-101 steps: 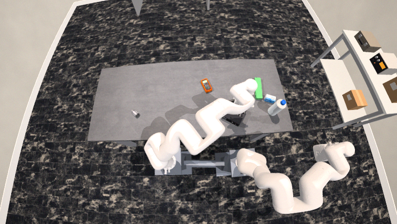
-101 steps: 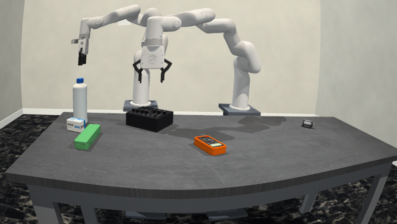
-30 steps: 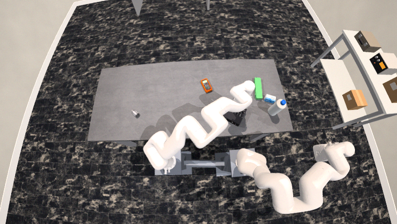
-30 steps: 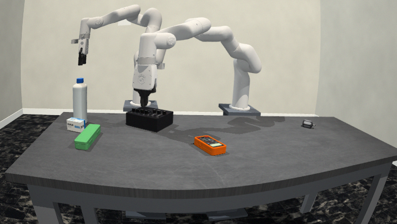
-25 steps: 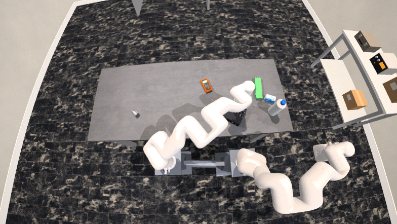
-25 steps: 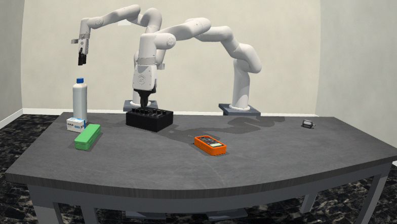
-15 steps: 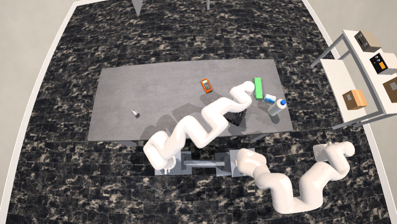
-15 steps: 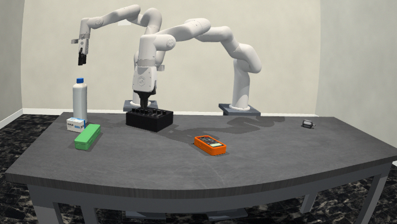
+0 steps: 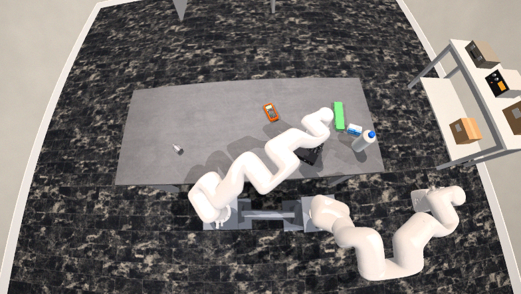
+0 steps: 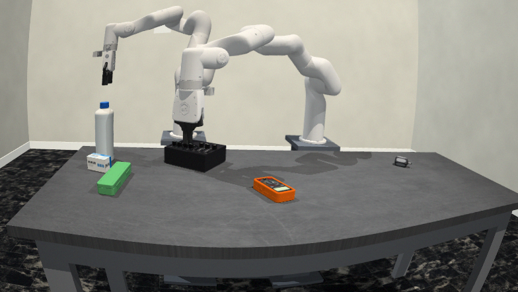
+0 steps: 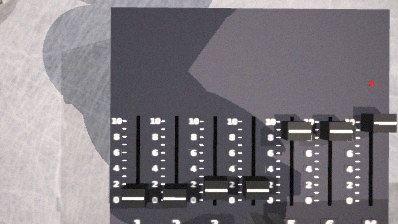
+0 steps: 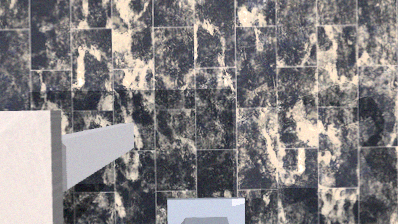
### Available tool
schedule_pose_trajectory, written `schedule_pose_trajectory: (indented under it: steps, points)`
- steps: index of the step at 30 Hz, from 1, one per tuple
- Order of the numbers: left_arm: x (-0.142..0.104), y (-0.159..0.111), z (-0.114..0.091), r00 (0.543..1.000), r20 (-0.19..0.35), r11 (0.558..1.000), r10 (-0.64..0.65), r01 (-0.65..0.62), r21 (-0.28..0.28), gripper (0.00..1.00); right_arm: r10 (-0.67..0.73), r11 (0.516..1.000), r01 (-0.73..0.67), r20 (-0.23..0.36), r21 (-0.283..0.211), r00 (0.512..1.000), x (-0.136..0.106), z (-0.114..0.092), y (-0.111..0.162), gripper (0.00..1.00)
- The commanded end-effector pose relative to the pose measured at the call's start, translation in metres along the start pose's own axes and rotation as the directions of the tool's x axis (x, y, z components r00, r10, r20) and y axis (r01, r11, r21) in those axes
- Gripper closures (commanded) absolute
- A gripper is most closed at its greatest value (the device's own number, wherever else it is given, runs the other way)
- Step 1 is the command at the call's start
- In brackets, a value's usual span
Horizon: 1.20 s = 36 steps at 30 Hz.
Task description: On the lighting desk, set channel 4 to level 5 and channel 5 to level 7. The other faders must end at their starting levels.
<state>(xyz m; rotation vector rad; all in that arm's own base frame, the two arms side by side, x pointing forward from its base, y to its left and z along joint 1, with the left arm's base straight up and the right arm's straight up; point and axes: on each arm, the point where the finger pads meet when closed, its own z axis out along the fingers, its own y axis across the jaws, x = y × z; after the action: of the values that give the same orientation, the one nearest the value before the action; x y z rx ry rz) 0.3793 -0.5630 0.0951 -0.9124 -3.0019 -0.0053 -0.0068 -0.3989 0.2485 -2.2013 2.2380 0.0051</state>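
Black lighting desk (image 10: pixel 194 158) (image 11: pixel 165 60), left claw (image 10: pixel 187 137) shut at its top, table edge (image 10: pixel 254 253) beyond.

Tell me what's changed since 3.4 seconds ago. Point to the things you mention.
The left gripper (image 10: pixel 187 142) (image 11: pixel 266 218) came down from above the desk (image 9: pixel 308 158) (image 10: pixel 191 159) (image 11: pixel 160 55) to its faders and shut; I see nothing gripped. The right arm (image 9: pixel 408 233) (image 10: pixel 152 20), bottle (image 9: pixel 360 143) (image 10: pixel 104 132) and meter (image 9: pixel 270 112) (image 10: pixel 274 189) stayed put.
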Motion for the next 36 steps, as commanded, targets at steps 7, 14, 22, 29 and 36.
schedule_pose_trajectory:
  steps: [7, 14, 22, 29, 36]
  points:
    - [-0.0014, -0.0006, 0.0012, 1.0, 0.005, 1.0, 0.0, 0.0, 0.002, 1.0, 0.0, 1.0, 0.0, -0.004, 0.001, 1.0, 0.001, -0.0015, -0.0003, 0.0]
    - [-0.0014, -0.0006, 0.0025, 1.0, 0.005, 1.0, 0.0, 0.0, 0.002, 1.0, 0.0, 1.0, 0.0, -0.004, 0.001, 1.0, 0.001, -0.0015, -0.0003, 0.0]
    - [-0.0014, -0.0006, 0.0026, 1.0, 0.005, 1.0, 0.0, 0.0, 0.002, 1.0, 0.0, 1.0, 0.0, -0.004, 0.001, 1.0, 0.001, -0.0015, -0.0003, 0.0]
    - [-0.0014, -0.0006, 0.0026, 1.0, 0.005, 1.0, 0.0, 0.0, 0.002, 1.0, 0.0, 1.0, 0.0, -0.004, 0.001, 1.0, 0.001, -0.0015, -0.0003, 0.0]
    - [-0.0014, -0.0006, 0.0026, 1.0, 0.005, 1.0, 0.0, 0.0, 0.002, 1.0, 0.0, 1.0, 0.0, -0.004, 0.001, 1.0, 0.001, -0.0015, -0.0003, 0.0]
